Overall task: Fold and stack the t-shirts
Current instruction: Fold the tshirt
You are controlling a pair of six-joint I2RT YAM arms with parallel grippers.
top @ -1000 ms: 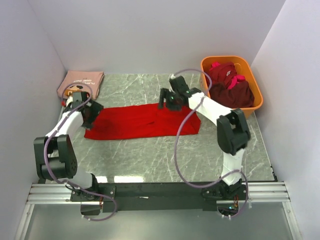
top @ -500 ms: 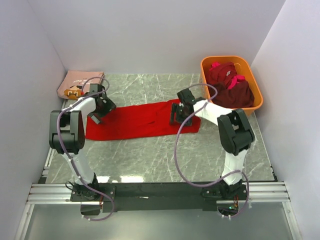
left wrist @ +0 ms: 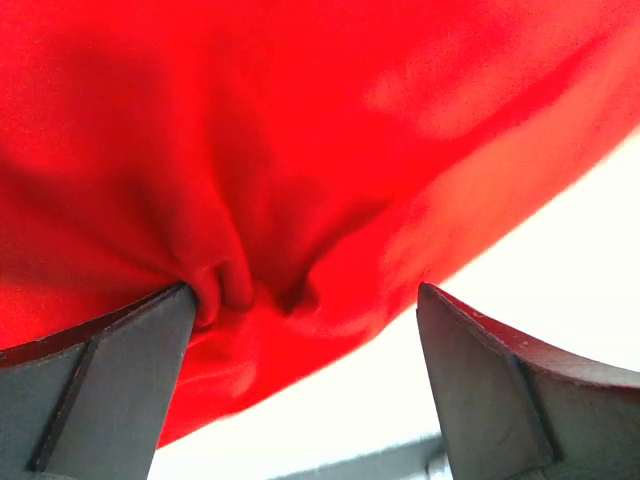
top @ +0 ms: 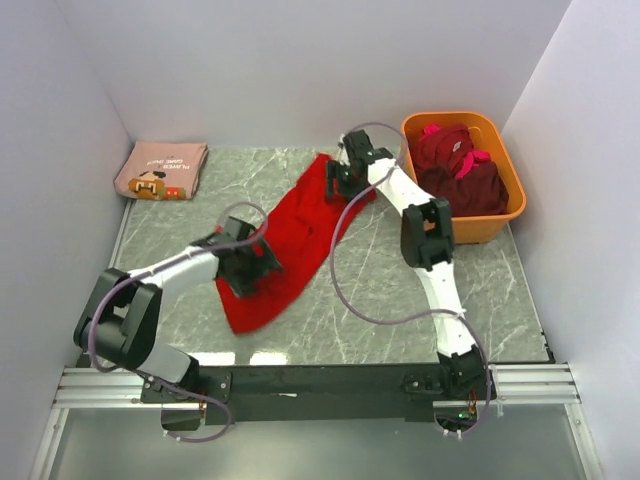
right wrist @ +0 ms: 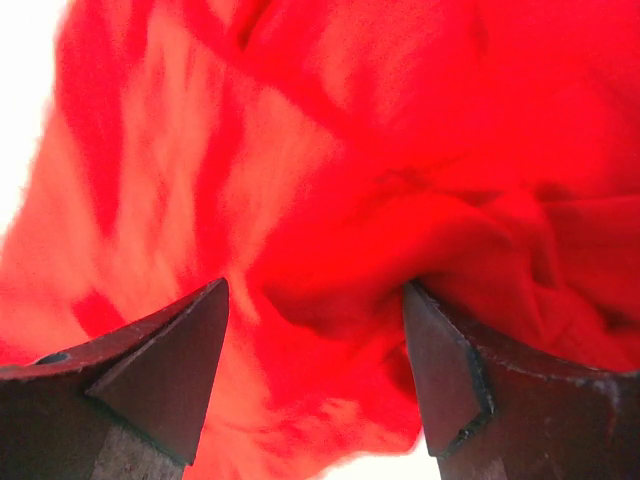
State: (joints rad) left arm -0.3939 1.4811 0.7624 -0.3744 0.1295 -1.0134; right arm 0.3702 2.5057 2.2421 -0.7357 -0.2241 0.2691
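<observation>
The bright red t-shirt (top: 290,235) lies stretched on a diagonal over the marble table, from the far middle down to the near left. My left gripper (top: 250,268) sits on its near-left end; in the left wrist view (left wrist: 305,300) the jaws stand apart, with bunched red cloth (left wrist: 250,200) against the left finger. My right gripper (top: 338,180) is on the far end; in the right wrist view (right wrist: 315,295) the jaws stand apart over a fold of red cloth (right wrist: 330,200). Dark maroon tees (top: 462,175) with pink trim fill the tub. A folded dusty-pink printed tee (top: 160,170) lies far left.
The orange plastic tub (top: 450,118) stands at the far right corner, close to my right arm. White walls close in the left, back and right sides. The arms' mounting rail (top: 320,380) runs along the near edge.
The red t-shirt has swung from lying left to right into a diagonal. My left gripper moved toward the near middle with one end, my right gripper toward the far middle with the other.
</observation>
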